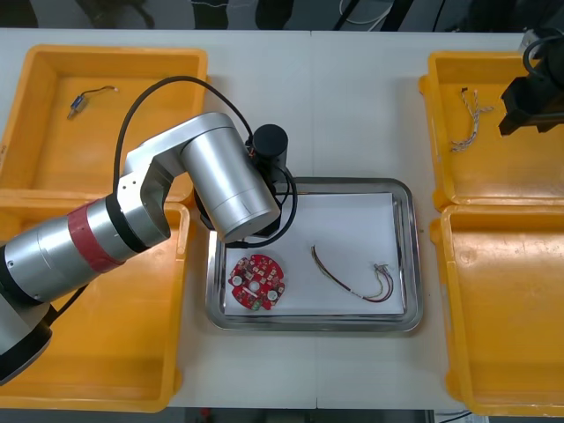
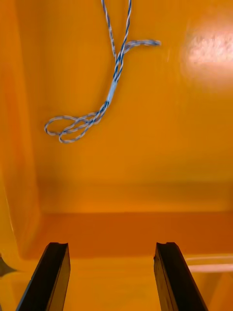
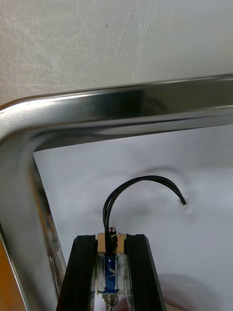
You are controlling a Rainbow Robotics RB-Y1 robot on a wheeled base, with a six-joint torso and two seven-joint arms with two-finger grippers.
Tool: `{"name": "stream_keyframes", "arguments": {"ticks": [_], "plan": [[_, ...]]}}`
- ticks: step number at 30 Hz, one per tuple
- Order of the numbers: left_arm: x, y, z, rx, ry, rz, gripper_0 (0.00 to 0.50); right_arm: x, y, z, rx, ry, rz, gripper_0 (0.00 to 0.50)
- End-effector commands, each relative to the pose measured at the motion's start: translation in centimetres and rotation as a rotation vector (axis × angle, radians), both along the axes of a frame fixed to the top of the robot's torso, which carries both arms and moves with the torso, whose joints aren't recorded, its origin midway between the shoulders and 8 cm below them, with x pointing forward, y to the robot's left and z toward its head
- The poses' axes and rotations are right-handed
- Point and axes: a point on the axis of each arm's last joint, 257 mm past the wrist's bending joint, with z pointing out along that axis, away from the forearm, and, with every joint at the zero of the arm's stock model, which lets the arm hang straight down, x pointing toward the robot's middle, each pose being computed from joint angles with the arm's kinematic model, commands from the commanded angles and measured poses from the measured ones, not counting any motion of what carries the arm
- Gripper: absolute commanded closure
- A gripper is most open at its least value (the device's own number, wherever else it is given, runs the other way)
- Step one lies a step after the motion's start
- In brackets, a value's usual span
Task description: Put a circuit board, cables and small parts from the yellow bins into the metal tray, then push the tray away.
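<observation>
Four yellow bins on my table (image 1: 352, 106), two per side, one metal tray (image 1: 407, 264) in the middle with a white inside. The tray has one round red circuit board (image 1: 257, 282) near its left end and one red and yellow cable (image 1: 352, 280) lying loose to the right of it, the two apart from each other. My left gripper (image 3: 110, 240) is down over the tray's far-left corner, just inside the shiny rim, fingers (image 3: 80, 272) pinching a small metal part (image 3: 110, 265) between them, hanging just above the white liner as far as I can tell. A black cable (image 3: 141, 182) loops up out of that part and curls over, its free end right at the liner. My right gripper (image 2: 111, 250) hangs over the far-right yellow bin (image 1: 493, 181) with its fingers spread wide and nothing between them. That bin has one twisted blue and white cable (image 2: 114, 92), looped at one end, lying on the floor of the bin well ahead of the fingers. The far-left yellow bin (image 1: 132, 150) has one little part with thin wires on it (image 1: 88, 101), up near its far wall. Can't make out its kind from here. The near-left yellow bin (image 1: 106, 352) sits under my left arm, and the near-right yellow bin (image 1: 511, 335) sits just beside the tray's right end.
</observation>
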Motion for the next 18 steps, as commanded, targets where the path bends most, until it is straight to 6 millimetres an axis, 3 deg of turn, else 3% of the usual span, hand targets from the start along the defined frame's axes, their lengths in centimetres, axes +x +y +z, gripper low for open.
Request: {"name": "stream_keyframes", "arguments": {"ticks": [1,4,6,7,9,18], "plan": [[-0.8,-1.7,-0.5,-0.037,0.001,-0.004,0.372,3.2,-0.2,5.6,0.033,-0.147,-0.053,0.0],[-0.7,-1.8,-0.6,-0.043,-0.001,-0.001,0.256,4.7,-0.1,5.8,0.039,-0.19,-0.066,0.0],[-0.7,-1.8,-0.6,-0.047,-0.002,0.002,0.119,5.7,-0.2,6.0,0.044,-0.218,-0.078,0.0],[-0.7,-1.9,-0.6,-0.049,-0.002,0.003,0.1,5.9,-0.2,5.9,0.044,-0.221,-0.08,0.0],[-0.7,-1.8,-0.5,-0.051,-0.002,0.007,0.003,6.6,-0.3,5.8,0.057,-0.231,-0.096,0.0],[-0.1,-1.5,0.5,-0.058,-0.025,0.012,0.0,9.6,0.8,5.0,0.168,-0.258,-0.18,0.0]]}}
